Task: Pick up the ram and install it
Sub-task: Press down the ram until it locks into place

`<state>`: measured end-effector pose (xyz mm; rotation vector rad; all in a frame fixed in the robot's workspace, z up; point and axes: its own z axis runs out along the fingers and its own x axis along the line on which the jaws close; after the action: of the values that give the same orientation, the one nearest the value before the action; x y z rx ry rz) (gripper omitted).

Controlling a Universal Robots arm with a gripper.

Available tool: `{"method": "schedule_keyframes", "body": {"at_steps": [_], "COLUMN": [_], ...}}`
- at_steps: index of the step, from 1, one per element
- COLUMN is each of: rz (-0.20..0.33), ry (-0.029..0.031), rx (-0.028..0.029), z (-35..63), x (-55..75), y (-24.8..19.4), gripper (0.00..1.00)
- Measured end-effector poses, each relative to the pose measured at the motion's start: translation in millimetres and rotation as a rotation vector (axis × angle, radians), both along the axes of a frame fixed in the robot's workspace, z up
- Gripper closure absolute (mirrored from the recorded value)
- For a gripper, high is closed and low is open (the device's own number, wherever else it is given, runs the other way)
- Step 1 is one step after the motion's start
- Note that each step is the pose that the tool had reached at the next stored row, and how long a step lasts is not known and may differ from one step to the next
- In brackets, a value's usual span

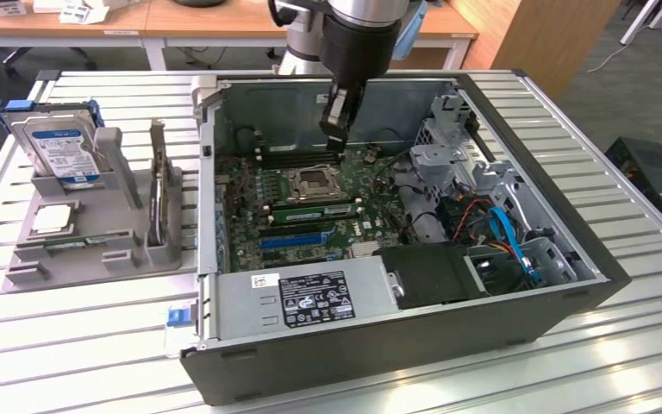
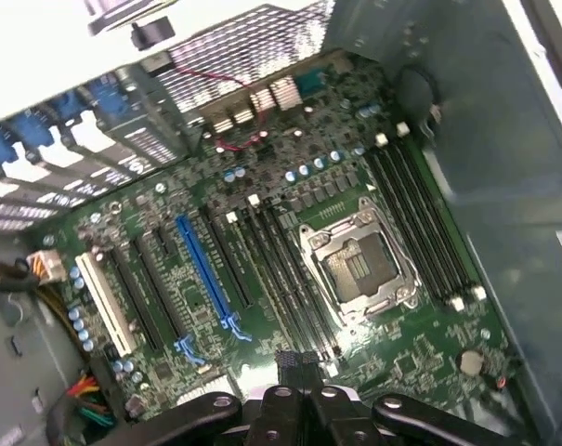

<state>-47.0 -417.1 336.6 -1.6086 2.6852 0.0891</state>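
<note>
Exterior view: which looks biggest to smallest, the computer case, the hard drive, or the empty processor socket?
1. Computer case, by far the largest.
2. Hard drive.
3. Processor socket, smallest, though it lies deeper inside the case.

even bright overhead light; glare on slatted metal table [image 1: 607, 362]; wrist view soft, blown out at pale perforated case wall [image 2: 67, 56].

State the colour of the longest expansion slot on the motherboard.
Blue: the long slot stands out among black ones on the green motherboard, clearest in the wrist view.
</note>
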Motion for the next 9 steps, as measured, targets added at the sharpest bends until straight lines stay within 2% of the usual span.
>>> {"method": "schedule_keyframes", "body": {"at_steps": [1,9], "rz": [-0.033,-0.166], "ry": [0.0001,0.0], "rx": [0.0,0.0], "z": [0.0,-0.4], "x": [0.0,-0.1], "y": [0.0,0.0], "gripper": [0.89,0.89]}}
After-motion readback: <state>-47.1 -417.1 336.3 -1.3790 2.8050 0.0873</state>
